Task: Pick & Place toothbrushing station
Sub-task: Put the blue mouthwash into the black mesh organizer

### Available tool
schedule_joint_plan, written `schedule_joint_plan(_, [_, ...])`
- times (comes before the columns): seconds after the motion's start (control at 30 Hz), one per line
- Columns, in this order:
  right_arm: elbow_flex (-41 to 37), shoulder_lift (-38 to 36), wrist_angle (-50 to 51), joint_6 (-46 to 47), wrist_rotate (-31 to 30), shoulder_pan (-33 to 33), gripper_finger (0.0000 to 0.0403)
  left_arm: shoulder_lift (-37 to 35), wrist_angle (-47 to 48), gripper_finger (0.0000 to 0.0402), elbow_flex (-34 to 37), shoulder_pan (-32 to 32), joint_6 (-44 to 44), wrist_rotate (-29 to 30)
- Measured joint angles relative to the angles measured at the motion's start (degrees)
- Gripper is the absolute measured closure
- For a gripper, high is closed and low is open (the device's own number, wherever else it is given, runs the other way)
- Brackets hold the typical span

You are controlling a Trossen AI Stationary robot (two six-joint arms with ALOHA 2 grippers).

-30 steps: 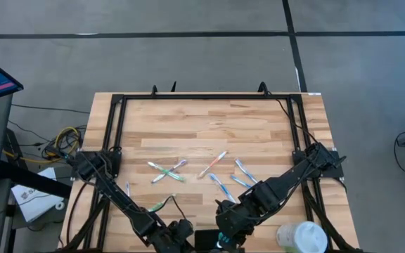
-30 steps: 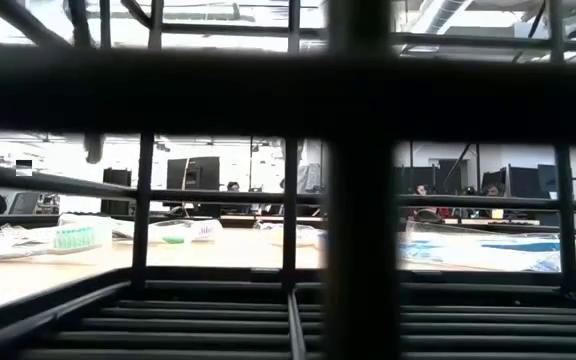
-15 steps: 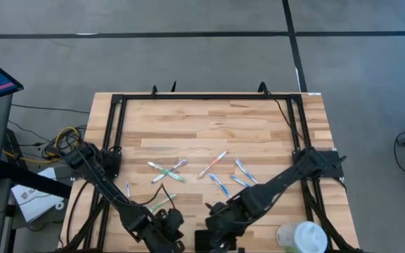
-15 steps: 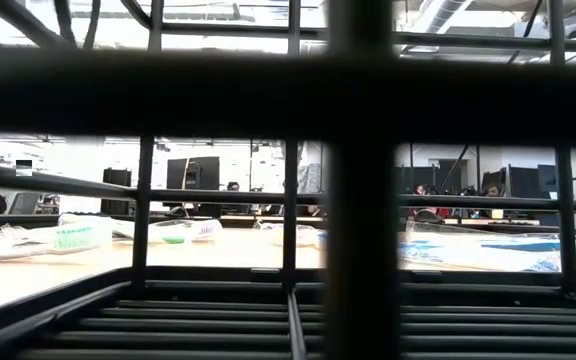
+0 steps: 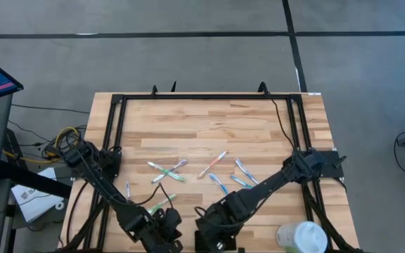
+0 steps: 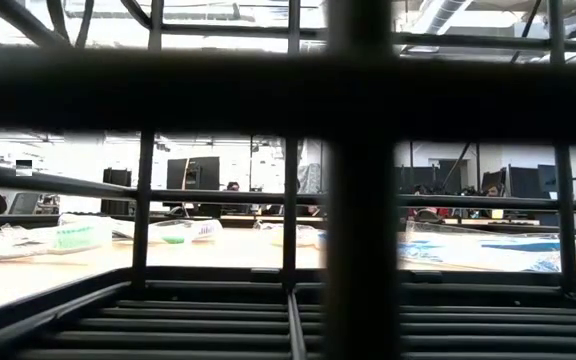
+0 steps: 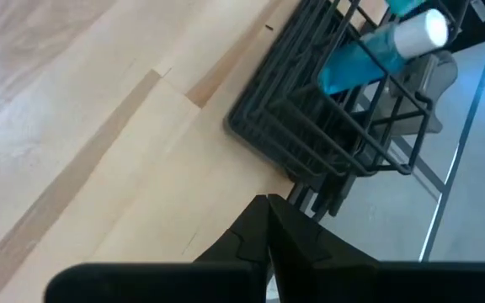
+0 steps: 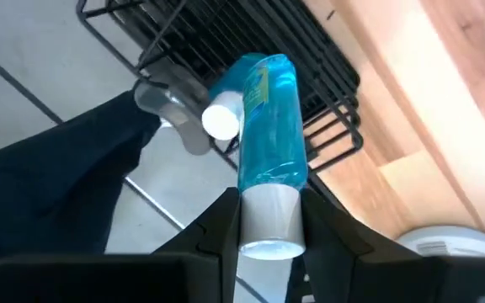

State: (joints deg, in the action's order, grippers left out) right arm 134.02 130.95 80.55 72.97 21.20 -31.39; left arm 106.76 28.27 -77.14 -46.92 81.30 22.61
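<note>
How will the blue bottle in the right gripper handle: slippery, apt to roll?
The blue bottle looks smooth and round, so likely slippery and apt to roll if laid down. The right gripper pinches only its white cap, so it may pivot.

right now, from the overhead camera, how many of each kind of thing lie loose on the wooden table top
toothbrushes: 8
white cup: 1
total: 9

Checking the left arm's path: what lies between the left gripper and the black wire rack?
Only bare table separates left gripper from black wire rack, per left wrist view.
</note>
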Motion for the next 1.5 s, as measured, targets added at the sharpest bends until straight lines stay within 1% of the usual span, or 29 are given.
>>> schedule_joint_plan(0.33, [0.17, 0.62, -0.72, -1.18, 1.43, 0.76, 0.031, 0.02, -0.02, 0.0401, 0.0, 0.07, 0.0, 0.51])
schedule_joint_plan(0.53, [0.15, 0.62, -0.61, -1.11, 0.21, 0.78, 0.031, 0.04, -0.02, 0.0401, 0.0, 0.07, 0.0, 0.52])
schedule_joint_plan(0.77, [0.15, 0.62, -1.27, -0.64, 0.15, 0.08, 0.031, 0.09, -0.12, 0.0401, 0.01, 0.5, 0.0, 0.45])
schedule_joint_plan(0.93, [0.15, 0.71, -1.6, -0.76, -0.68, 0.19, 0.031, 0.11, -0.35, 0.0401, 0.02, 1.46, -0.13, -0.99])
schedule_joint_plan(1.17, [0.06, 4.04, -2.78, -1.97, 1.39, 0.16, 0.031, 0.11, -0.44, 0.0401, 0.02, 1.95, -0.26, -1.16])
schedule_joint_plan(1.5, [0.06, 4.33, -2.35, -2.67, 1.04, 0.54, 0.031, 0.11, -0.91, 0.0401, 0.02, 1.95, -0.44, -1.2])
